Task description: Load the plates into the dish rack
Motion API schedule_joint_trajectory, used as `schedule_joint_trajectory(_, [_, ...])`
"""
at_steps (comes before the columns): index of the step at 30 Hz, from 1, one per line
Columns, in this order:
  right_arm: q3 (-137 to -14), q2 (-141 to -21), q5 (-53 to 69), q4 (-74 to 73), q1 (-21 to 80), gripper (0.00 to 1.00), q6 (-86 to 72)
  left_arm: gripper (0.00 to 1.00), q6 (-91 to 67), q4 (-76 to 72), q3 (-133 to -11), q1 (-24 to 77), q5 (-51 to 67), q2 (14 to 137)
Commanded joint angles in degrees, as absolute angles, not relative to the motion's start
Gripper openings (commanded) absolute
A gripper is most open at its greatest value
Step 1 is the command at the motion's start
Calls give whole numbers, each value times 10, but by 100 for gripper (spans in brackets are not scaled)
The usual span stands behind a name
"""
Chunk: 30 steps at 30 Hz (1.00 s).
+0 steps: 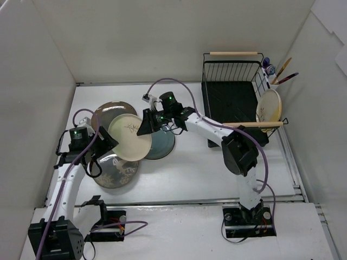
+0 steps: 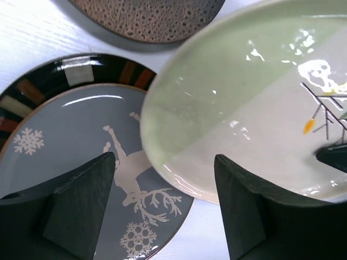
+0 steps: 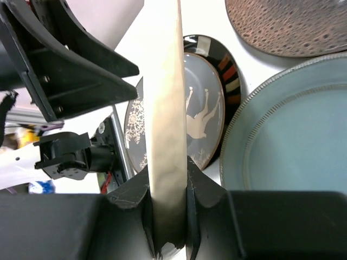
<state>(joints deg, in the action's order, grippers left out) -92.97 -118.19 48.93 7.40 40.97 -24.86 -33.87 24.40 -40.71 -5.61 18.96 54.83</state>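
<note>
Handover step: the right claw [image 3: 169, 189] clenches the rim of the pale green plate [image 1: 129, 138] above the other plates [image 1: 116, 173], while the left claw [image 2: 165, 184] stands open, gripping nothing. Next, I judge, it needs carrying to the dish rack [image 1: 230, 100] — then lowering edge-down into a slot.

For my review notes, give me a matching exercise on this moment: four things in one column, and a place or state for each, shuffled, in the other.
Things
1. Pale green and cream round ceramic plate
2. Cream round plate with leaf motif
3. Grey round plate with white reindeer
4. Left gripper

Places or states
A. Open, holding nothing
B. Lying flat on the white table
C. Clamped by its rim in the right gripper
D. Standing on edge in the black wire dish rack

Pairs: 1-C, 2-D, 3-B, 4-A
</note>
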Motion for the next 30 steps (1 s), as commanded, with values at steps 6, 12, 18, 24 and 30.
schedule_joint_trajectory(6, [-1004,-1038,419,26,381,0,-157,80,-304,275,-471,-54,148,529])
schedule_joint_trajectory(12, [-1017,-964,330,4,358,0,-99,91,-282,300,-488,-54,117,530])
schedule_joint_trajectory(18, [-1062,-899,262,-37,320,0,-55,99,-274,300,-495,-54,101,533])
schedule_joint_trajectory(24, [-1073,-837,140,-66,295,0,35,99,-273,291,-484,-54,111,537])
schedule_joint_trajectory(30, [-1082,-799,61,-98,250,0,108,99,-274,287,-483,-54,120,541])
